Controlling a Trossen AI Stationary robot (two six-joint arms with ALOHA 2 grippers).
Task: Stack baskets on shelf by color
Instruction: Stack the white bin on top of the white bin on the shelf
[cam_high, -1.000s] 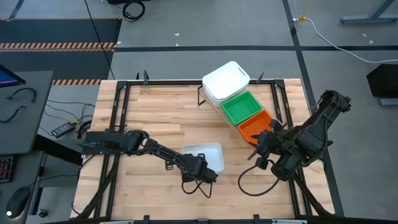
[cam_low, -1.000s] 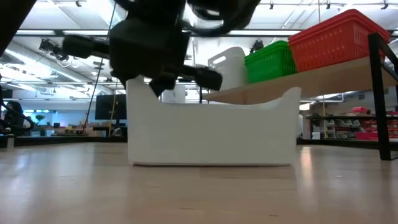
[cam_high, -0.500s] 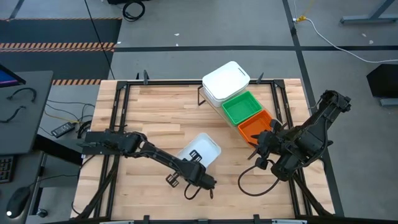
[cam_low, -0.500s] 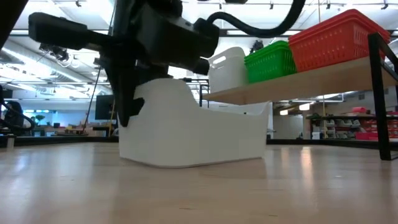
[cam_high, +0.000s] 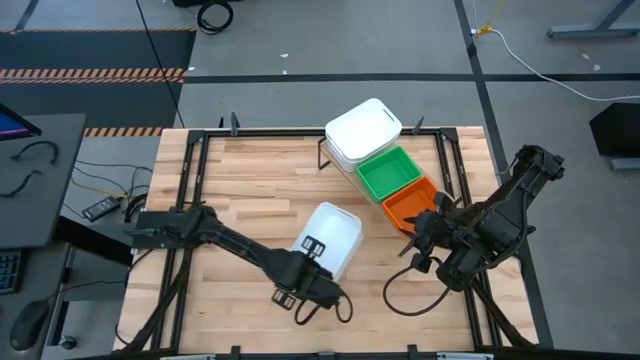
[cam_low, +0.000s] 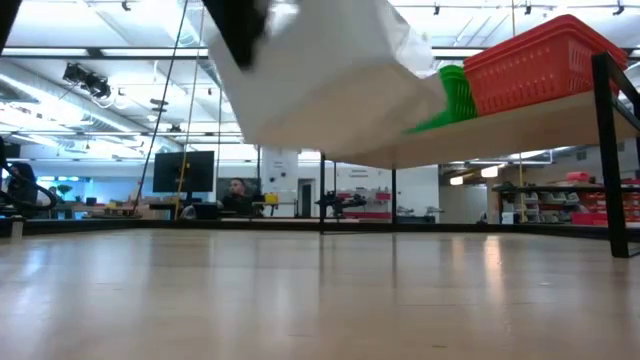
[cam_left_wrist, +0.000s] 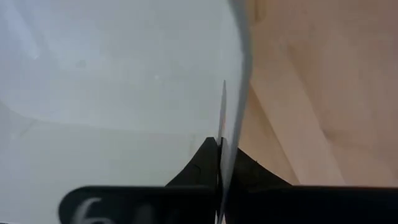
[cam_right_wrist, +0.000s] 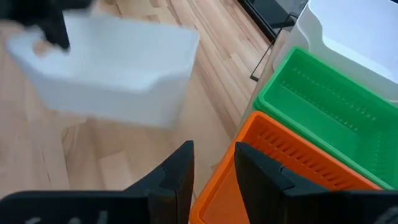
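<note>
Where the shelf (cam_high: 345, 165) slants, stacked baskets (cam_high: 365, 130).

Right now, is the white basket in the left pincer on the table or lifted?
Lifted and tilted. In the low view the white basket hangs clear above the tabletop; the left pincer is shut on its wall.

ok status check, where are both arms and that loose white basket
Left gripper shut on white basket, lifted clear of the table. Right gripper waits by the orange basket on the shelf, fingers apart, empty. Nothing in the way.
</note>
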